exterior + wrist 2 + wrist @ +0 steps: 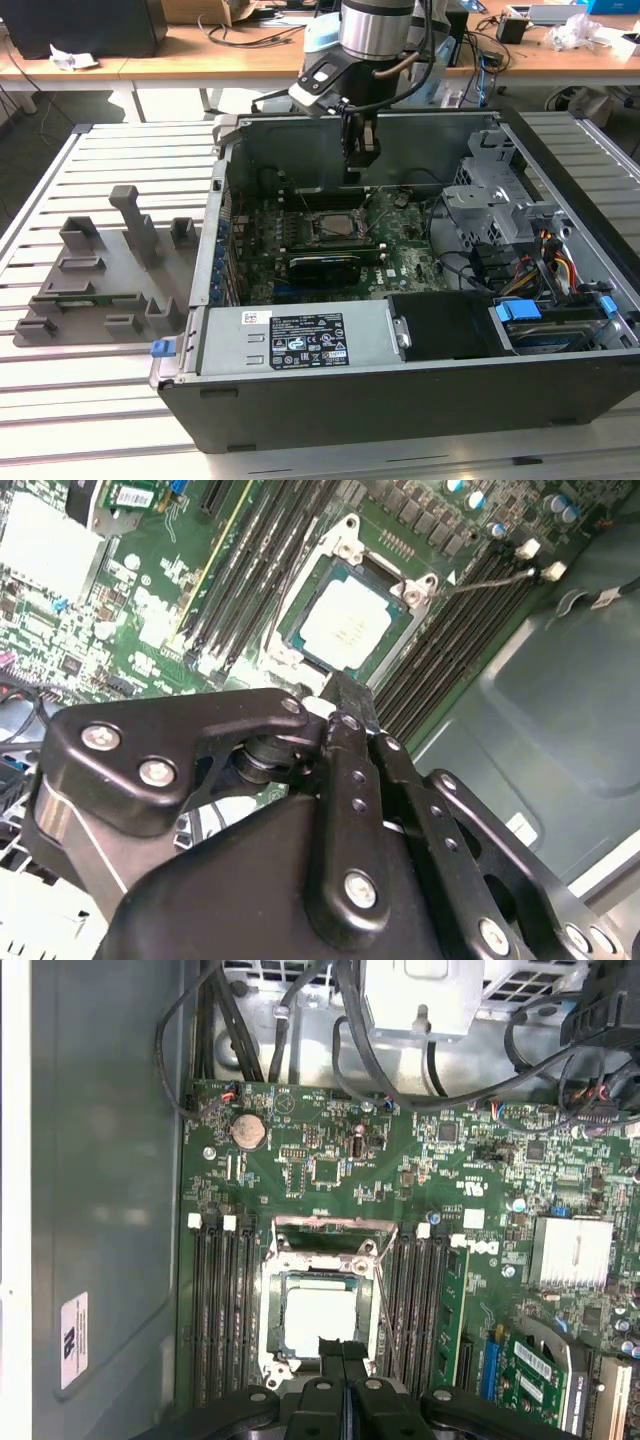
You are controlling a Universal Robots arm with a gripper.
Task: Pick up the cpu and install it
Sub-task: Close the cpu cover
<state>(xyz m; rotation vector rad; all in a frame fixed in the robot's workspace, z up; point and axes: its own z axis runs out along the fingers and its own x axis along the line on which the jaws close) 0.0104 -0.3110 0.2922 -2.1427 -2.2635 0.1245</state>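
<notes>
The cpu [318,1320] lies flat in the metal-framed socket [268,1290] on the green motherboard [320,1145] inside an open computer case [400,405]; the gripper [343,1348] hangs above it, clear of the board in the exterior view — fingers pressed together, gripping nothing; dark memory slots [220,1310] flank the socket on both sides.
</notes>
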